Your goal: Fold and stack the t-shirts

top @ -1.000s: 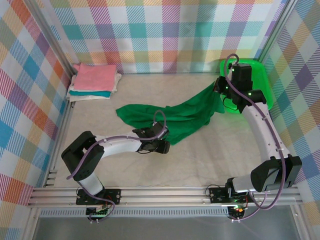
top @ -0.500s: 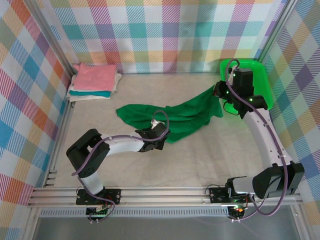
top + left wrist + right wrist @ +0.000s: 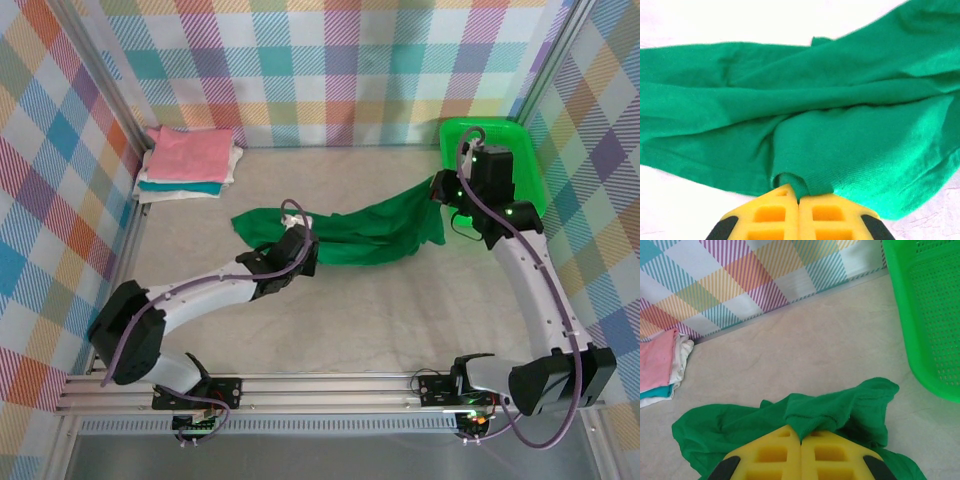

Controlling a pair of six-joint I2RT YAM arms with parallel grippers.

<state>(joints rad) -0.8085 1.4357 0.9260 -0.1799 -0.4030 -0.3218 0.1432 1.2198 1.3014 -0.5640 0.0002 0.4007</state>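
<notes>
T-shirt: green t-shirt (image 3: 375,235) lies crumpled on table (image 3: 400,310) left of bright green basket (image 3: 495,125) | left tool (image 3: 799,194) pinching its fold, away from basket | right tool (image 3: 801,436) pinching its edge beside basket | folded shirt stack (image 3: 188,160) far left of basket

Your left tool (image 3: 799,196) sits at the bottom centre of the frame. Its yellow fingers (image 3: 771,212) are pressed together on a bunched fold of the green t-shirt (image 3: 850,145). The shirt stretches across the frame in long creases. You see pale counter (image 3: 740,20) along the top and in the lower left corner.
</notes>
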